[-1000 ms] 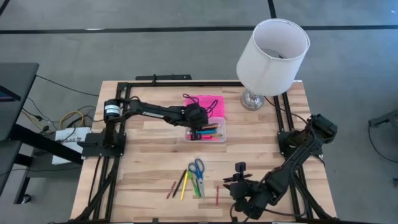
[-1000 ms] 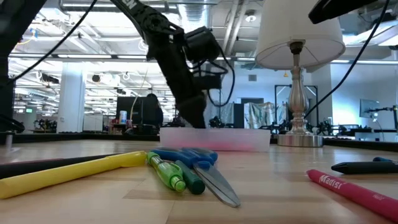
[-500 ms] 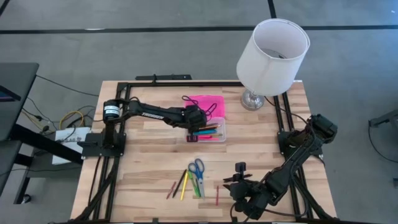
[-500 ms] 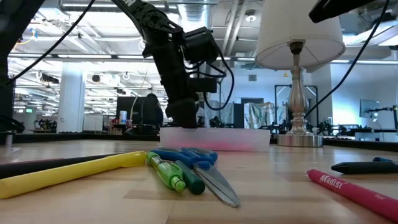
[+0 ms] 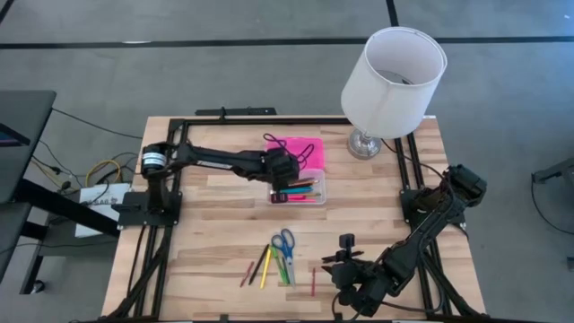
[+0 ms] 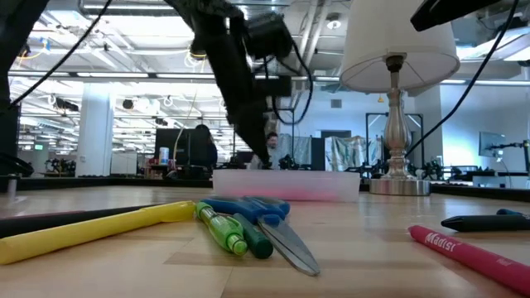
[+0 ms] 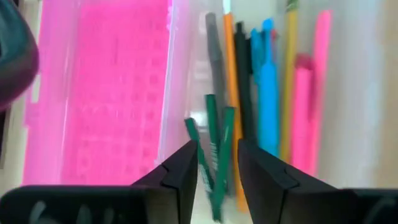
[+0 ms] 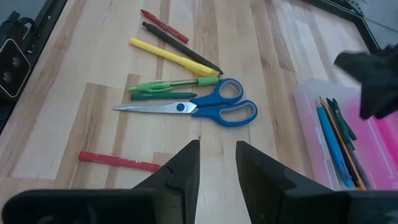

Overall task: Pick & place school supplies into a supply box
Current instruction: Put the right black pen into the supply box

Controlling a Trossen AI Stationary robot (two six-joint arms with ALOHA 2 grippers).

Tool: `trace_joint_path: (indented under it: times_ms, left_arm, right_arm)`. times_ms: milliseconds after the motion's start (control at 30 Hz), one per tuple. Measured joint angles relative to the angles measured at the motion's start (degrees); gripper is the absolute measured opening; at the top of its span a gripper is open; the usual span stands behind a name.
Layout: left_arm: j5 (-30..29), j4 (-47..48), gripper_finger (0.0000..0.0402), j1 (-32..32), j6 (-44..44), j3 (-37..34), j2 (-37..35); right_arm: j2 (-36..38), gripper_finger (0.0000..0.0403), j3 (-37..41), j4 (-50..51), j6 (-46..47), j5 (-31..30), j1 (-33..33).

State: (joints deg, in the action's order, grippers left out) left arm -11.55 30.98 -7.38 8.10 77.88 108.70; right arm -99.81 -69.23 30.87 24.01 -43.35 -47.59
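The supply box has a clear base full of pens and a pink lid lying open behind it. My left gripper hovers open over the base's left end; three green pens lie below the gap between its fingers. On the near part of the table lie blue-handled scissors, a yellow pen, green pens, a red pen and two thin pencils. My right gripper waits open near the front right, short of them.
A lamp with a white shade stands at the far right corner, its metal foot right of the pink lid. Black frame rails run along the table's sides. Bare wood lies between the box and the loose supplies.
My left gripper has risen out of the box's clear base and now hangs above its left end. The box and the loose supplies lie as before.
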Motion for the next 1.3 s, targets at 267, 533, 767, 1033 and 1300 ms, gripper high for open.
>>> trace_joint_path:
  times_ms: [267,533,767,1033,1300]
  left_arm:
    - [5.7,23.6,0.0109,4.1,-19.5,5.2,-4.2]
    - [-0.6,42.8,0.011,16.5,-31.3,5.2,-4.9]
    - [-13.6,44.1,0.011,33.6,-39.8,3.6,-5.7]
    - [-34.8,37.5,0.011,54.5,-59.9,-5.5,-10.8]
    - [-54.5,34.0,0.011,67.6,-79.3,-14.4,-11.6]
  right_arm:
    - [0.0,0.0098,0.0,0.3,1.5,0.0,-0.4]
    - [0.0,0.0098,0.0,0.7,4.2,0.1,-1.2]
    - [-2.4,0.0098,1.7,2.7,7.0,3.9,-1.0]
    - [-3.5,0.0098,4.5,8.2,7.7,10.7,1.3]
    - [-3.5,0.0098,4.5,8.6,4.5,21.0,5.1]
